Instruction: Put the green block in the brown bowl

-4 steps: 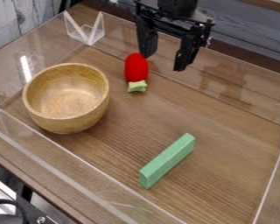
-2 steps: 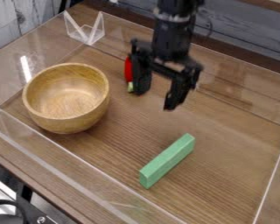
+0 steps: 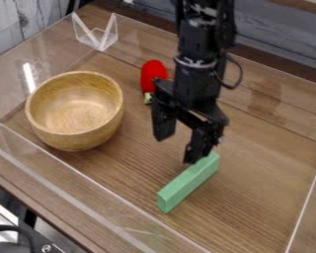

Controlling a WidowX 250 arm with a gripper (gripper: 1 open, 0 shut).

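Above the middle of the desk point(image 3: 267, 128) the gripper point(image 3: 184, 142) hangs from its black arm, pointing straight down, its two dark fingers point(image 3: 162, 126) spread wide with nothing between them. One finger ends just over the upper end of the green block point(image 3: 189, 181); from where I stand I cannot tell whether it touches the block. The green block lies flat on the wood, a long pale bar set on a slant, its far end up under the gripper and its near end toward the front edge of the desk. Behind the arm, partly hidden by it, stands a small red object point(image 3: 151, 74) with a bit of green at its base. Well off to the left sits the brown bowl point(image 3: 75, 110), round and thick-walled, its grain plain to see, upright and with nothing inside. Clear plastic walls point(image 3: 68, 188) run around the desk surface, and a small clear stand point(image 3: 95, 33) sits at the back left corner, beyond the bowl.
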